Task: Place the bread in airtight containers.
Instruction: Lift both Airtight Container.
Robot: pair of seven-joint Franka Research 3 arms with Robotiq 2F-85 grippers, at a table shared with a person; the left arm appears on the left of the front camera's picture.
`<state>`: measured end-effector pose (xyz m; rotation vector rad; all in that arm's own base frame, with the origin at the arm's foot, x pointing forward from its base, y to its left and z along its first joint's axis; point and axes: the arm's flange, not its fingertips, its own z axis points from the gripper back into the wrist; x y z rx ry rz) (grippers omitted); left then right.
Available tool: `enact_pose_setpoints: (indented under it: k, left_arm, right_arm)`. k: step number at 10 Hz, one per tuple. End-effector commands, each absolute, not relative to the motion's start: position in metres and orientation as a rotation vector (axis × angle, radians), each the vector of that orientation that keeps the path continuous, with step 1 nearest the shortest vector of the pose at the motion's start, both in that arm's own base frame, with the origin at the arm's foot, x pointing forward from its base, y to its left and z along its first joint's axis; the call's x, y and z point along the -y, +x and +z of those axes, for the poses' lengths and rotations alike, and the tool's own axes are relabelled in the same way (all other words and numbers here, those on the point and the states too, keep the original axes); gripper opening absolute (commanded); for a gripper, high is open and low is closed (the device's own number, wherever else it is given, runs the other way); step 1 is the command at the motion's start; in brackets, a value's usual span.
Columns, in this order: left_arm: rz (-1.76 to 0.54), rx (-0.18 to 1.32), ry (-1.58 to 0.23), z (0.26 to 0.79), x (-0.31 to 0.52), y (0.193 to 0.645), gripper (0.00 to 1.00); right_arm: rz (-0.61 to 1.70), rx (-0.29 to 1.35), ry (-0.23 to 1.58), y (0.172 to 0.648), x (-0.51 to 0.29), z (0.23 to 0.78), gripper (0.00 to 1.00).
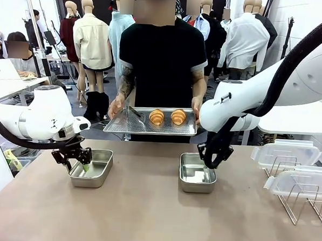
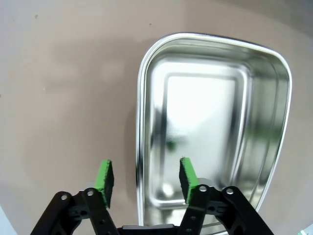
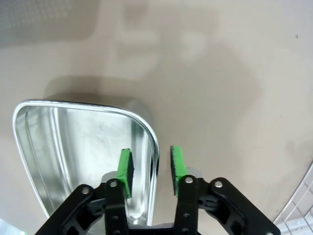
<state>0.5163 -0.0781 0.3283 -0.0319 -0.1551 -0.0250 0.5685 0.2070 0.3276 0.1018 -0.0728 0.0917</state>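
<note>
Two pieces of bread (image 1: 157, 116) (image 1: 178, 116) lie on a flat steel tray (image 1: 123, 125) that a person holds at the table's far edge. Two airtight containers, both empty and without lids, stand on the table: one on the left (image 1: 93, 173) (image 2: 210, 122) and one on the right (image 1: 197, 176) (image 3: 78, 142). My left gripper (image 1: 82, 162) (image 2: 145, 180) straddles the left container's rim with a wide gap. My right gripper (image 1: 210, 163) (image 3: 150, 170) straddles the right container's rim. Its pads (image 3: 125, 171) stand close to the wall, and a slit shows on each side.
Tongs (image 1: 137, 116) lie on the tray beside the bread. Clear plastic lids (image 1: 286, 154) (image 1: 301, 182) rest on wire racks at the table's right. The brown tabletop (image 1: 145, 217) lies bare in front of the containers.
</note>
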Motion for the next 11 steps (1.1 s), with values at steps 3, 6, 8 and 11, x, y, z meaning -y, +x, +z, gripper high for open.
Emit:
enact_pose_setpoints:
  k: [3, 6, 8, 11]
  left_arm:
    - [-0.016, 0.162, -0.006, 0.332, 0.087, 0.518, 0.0]
    - [-0.02, 0.133, -0.032, 0.329, 0.09, 0.523, 0.0]
    - [0.0, 0.152, -0.08, 0.331, 0.097, 0.523, 0.0]
    - [-0.028, 0.147, -0.048, 0.329, 0.09, 0.518, 0.0]
  right_arm:
    - [0.036, 0.084, 0.115, 0.573, -0.21, 0.323, 0.0]
    - [-0.046, 0.027, 0.132, 0.577, -0.203, 0.329, 0.0]
    - [-0.131, -0.064, 0.106, 0.592, -0.2, 0.336, 0.0]
    - [-0.024, 0.043, 0.123, 0.573, -0.198, 0.327, 0.0]
